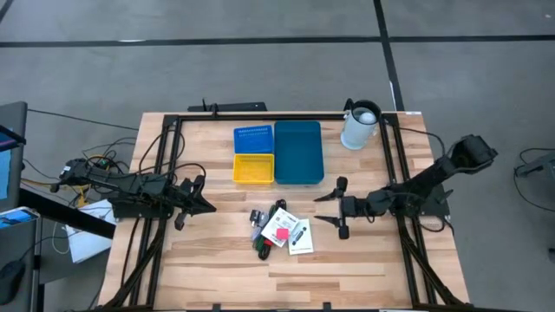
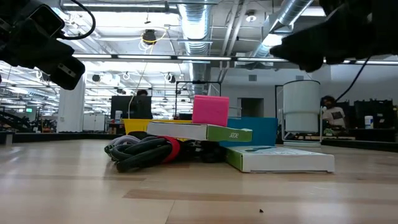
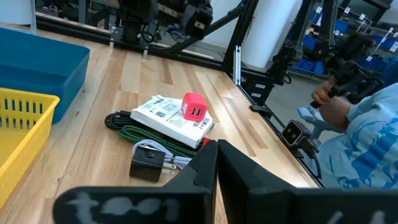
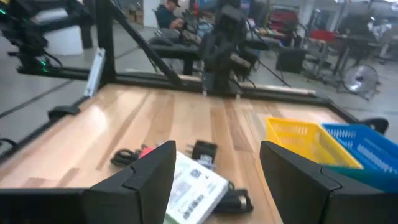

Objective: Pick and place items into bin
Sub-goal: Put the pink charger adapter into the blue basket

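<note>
My right arm: it reaches in low from the table's right edge, forearm stretched toward the middle, wrist level with the tabletop.
My right gripper (image 1: 332, 208): spread wide, nothing between the two dark fingers, hanging just beside the pile on its right-edge side.
My left arm: folded low along the left edge, pointing inward.
My left gripper (image 1: 203, 198): pressed fully together, holding nothing, well apart from the pile.
The items (image 1: 279, 231): a small heap near the middle of the table, toward the front edge, none of them in a bin.
Pink piece (image 3: 194, 107): a smooth, boxy red-pink block with two short slots on one face, sitting on top of a card.
White cards (image 3: 171, 116): flat, printed packets with green edging, one stacked askew over the cables, another (image 2: 283, 158) lying flat on the wood.
Cables (image 2: 142, 151): dark and green braided cords, coiled loosely under the stack.
Black block (image 3: 148, 163): small, matte, squarish, lying against the cords.
Bins: a deep teal tub (image 1: 299, 153), a yellow mesh basket (image 1: 253, 169) and a blue mesh basket (image 1: 253, 139), grouped toward the back edge.
Table (image 1: 217, 260): pale wood planks, framed by black rails.
</note>
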You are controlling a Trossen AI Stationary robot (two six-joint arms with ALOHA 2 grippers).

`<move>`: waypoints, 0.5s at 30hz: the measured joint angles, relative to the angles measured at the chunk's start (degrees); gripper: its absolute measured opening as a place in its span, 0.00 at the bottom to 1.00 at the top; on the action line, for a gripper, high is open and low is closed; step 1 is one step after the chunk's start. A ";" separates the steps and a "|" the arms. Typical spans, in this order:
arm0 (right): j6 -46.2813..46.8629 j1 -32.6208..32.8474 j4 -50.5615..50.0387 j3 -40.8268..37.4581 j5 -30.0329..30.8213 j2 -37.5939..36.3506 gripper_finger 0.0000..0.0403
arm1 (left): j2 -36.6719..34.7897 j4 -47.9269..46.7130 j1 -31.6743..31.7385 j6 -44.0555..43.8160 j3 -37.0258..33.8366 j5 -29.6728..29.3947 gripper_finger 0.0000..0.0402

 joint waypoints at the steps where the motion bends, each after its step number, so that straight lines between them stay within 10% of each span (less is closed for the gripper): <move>1: 0.00 0.30 1.07 0.00 1.04 1.50 0.57 | 0.02 0.01 0.00 0.00 0.00 0.00 0.00; 15: 0.06 1.12 7.57 10.90 4.20 22.06 0.57 | 0.01 0.01 0.00 0.01 0.00 0.00 0.00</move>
